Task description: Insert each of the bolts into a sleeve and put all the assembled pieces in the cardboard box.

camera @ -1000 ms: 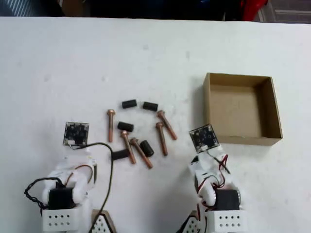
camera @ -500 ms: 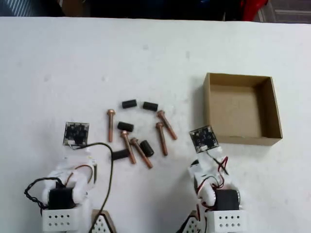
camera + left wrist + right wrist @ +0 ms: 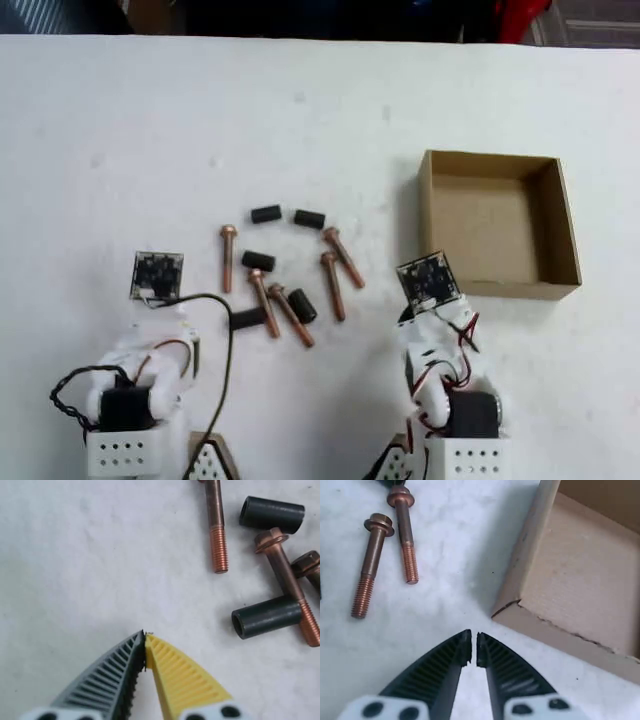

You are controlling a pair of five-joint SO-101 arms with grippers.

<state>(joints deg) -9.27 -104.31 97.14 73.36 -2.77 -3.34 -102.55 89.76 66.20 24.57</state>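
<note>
Grey and yellow, the left gripper was pinched closed on nothing over bare worktop; copper bolts and black sleeves lay loose just ahead of it. The right gripper, black, jaws a bare slit apart and empty, hung just short of the cardboard box corner, beside two bolts.

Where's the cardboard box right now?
High view: the cardboard box sits open on the right half of the table, right of the nearest copper bolts. In the right wrist view its near corner lies just beyond the jaws' tips.
</note>
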